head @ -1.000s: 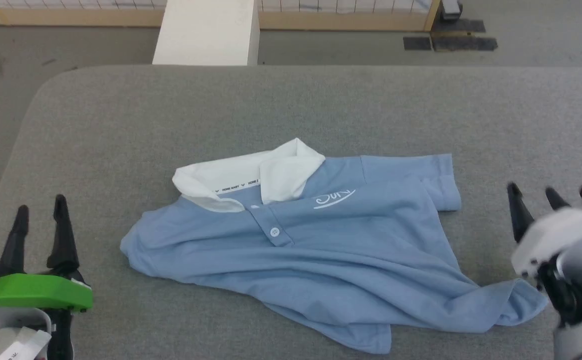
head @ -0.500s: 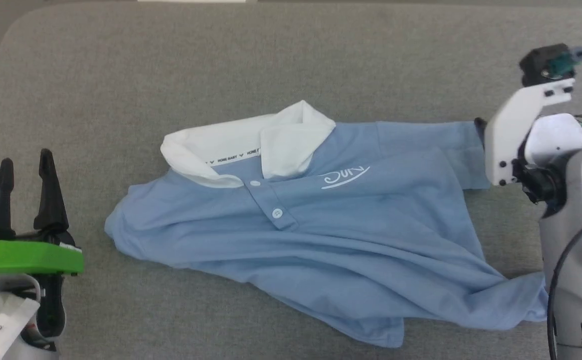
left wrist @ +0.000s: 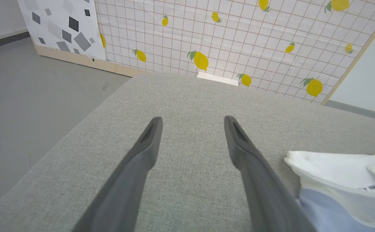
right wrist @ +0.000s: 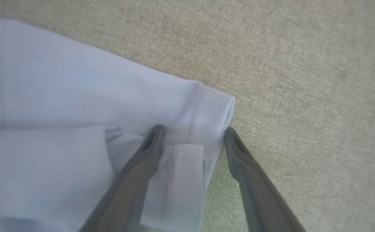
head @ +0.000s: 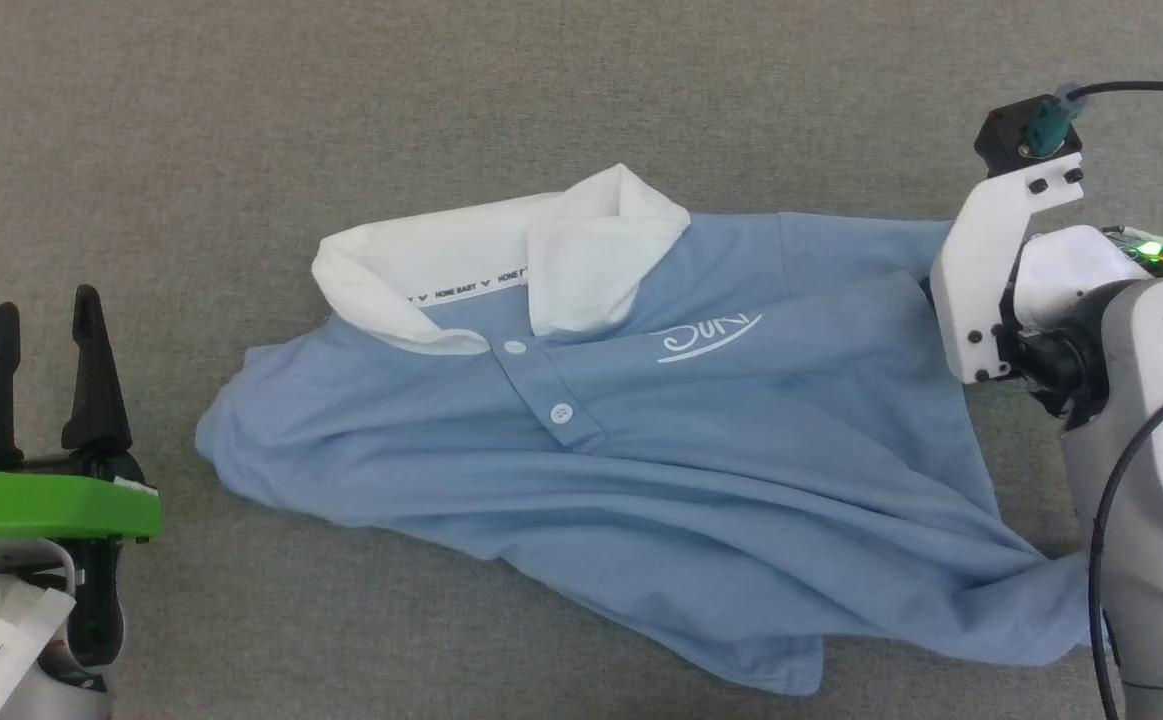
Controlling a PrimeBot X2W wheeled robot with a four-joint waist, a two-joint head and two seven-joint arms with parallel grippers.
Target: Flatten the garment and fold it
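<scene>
The garment (head: 641,450), a light blue polo with a white collar (head: 471,260) and a white chest logo (head: 706,335), lies rumpled and face up on the grey cushion (head: 241,120). My right gripper (right wrist: 193,130) is open, its two fingers pointing down astride the hemmed end of the garment's sleeve (right wrist: 193,112): one finger rests on the fabric, the other just off its edge. In the head view the white right wrist (head: 1001,270) covers that sleeve end. My left gripper (head: 46,310) is open over bare cushion, left of the garment, with nothing between its fingers (left wrist: 192,119).
The grey cushion's rounded left edge (left wrist: 61,135) drops to a grey floor (left wrist: 29,96). A lemon-patterned wall panel (left wrist: 239,38) stands beyond the far edge. The garment's collar (left wrist: 335,174) lies just right of my left fingers.
The head camera has tilted down and closer. My right arm has swung up from beside the garment's lower right to its right sleeve end. The left gripper has come down a little.
</scene>
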